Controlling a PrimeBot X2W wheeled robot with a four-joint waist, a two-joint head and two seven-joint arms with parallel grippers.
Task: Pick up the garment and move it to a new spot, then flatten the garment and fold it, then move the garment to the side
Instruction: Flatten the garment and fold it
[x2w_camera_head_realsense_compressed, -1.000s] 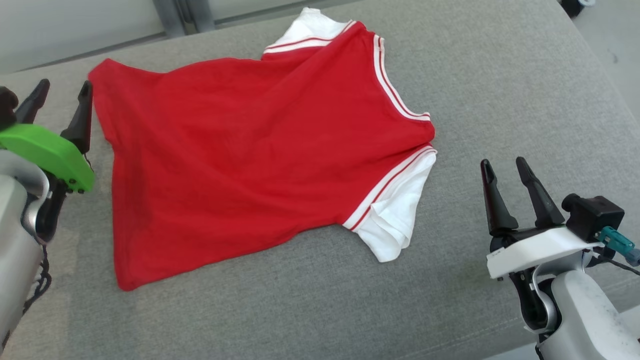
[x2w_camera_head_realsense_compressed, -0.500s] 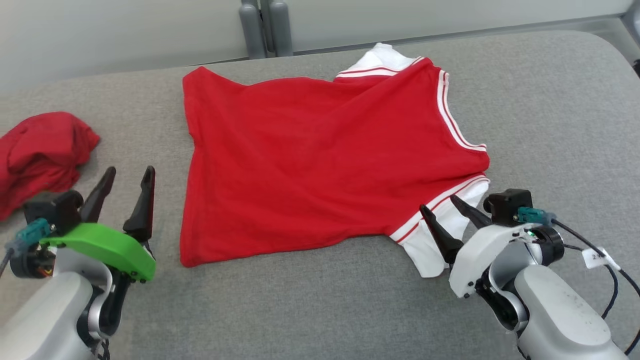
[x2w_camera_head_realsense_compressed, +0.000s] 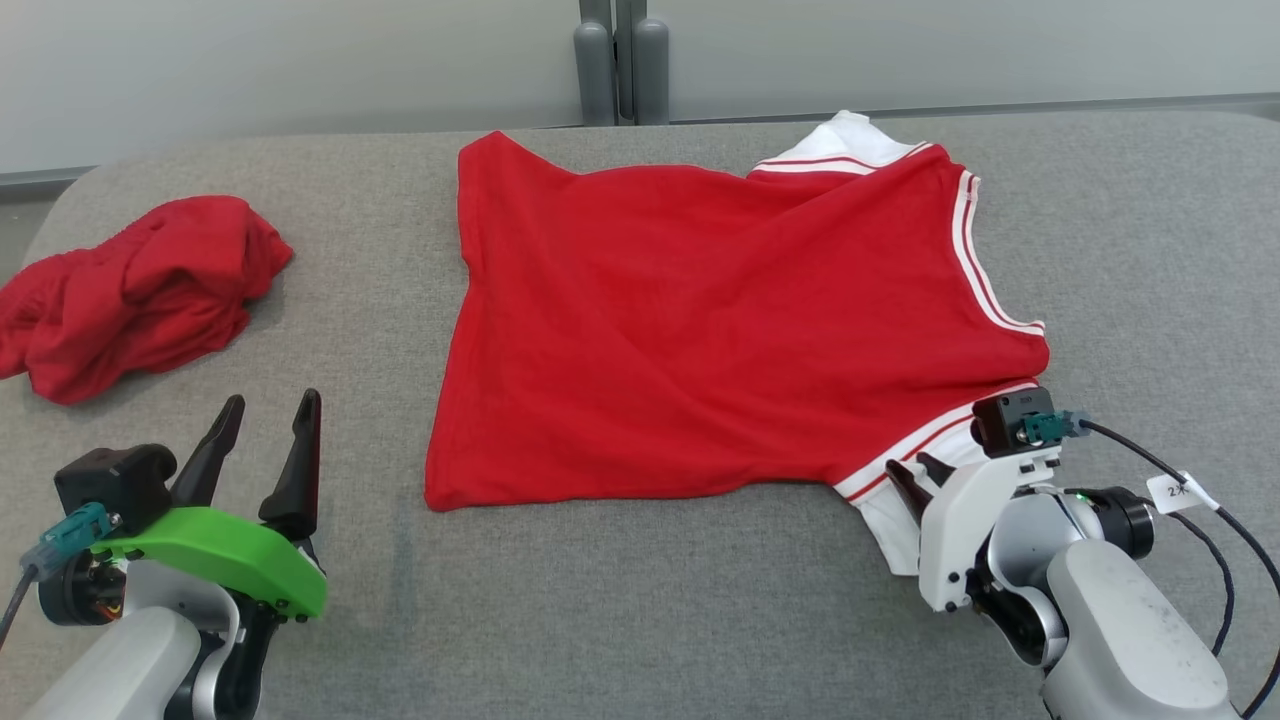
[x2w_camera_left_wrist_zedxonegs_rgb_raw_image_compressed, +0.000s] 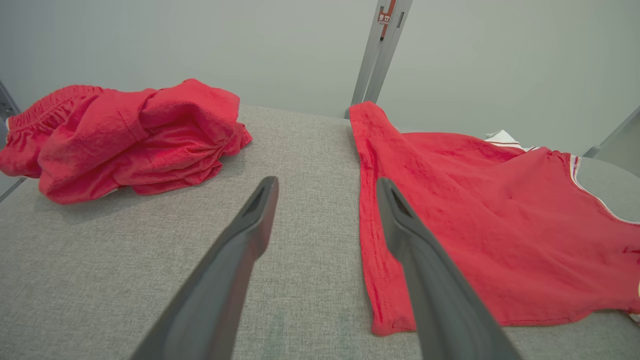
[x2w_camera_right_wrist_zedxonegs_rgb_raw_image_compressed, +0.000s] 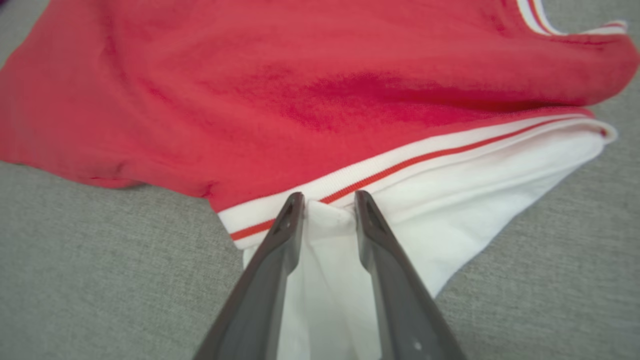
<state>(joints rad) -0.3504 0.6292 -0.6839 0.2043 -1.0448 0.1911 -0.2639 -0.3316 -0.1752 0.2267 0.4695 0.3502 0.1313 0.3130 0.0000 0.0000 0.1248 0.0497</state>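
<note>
Grey surface (x2w_camera_head_realsense_compressed: 640, 600): garment (x2w_camera_head_realsense_compressed: 700, 330) spread; left jaws wide; right jaws narrow astride white sleeve (x2w_camera_right_wrist_zedxonegs_rgb_raw_image_compressed: 475, 200), grip unclear.

The shirt (x2w_camera_head_realsense_compressed: 720, 330) is red, its sleeve (x2w_camera_right_wrist_zedxonegs_rgb_raw_image_compressed: 475, 185) white, and the white trim bands at sleeve and neck carry a thin red stripe. The cushion (x2w_camera_head_realsense_compressed: 650, 620) is plain grey weave, the heap (x2w_camera_head_realsense_compressed: 140, 290) the same red. My left gripper (x2w_camera_head_realsense_compressed: 275, 397) wears a bright green mount, my right gripper (x2w_camera_head_realsense_compressed: 908, 462) a white one, both with dark fingers (x2w_camera_head_realsense_compressed: 300, 460).
</note>
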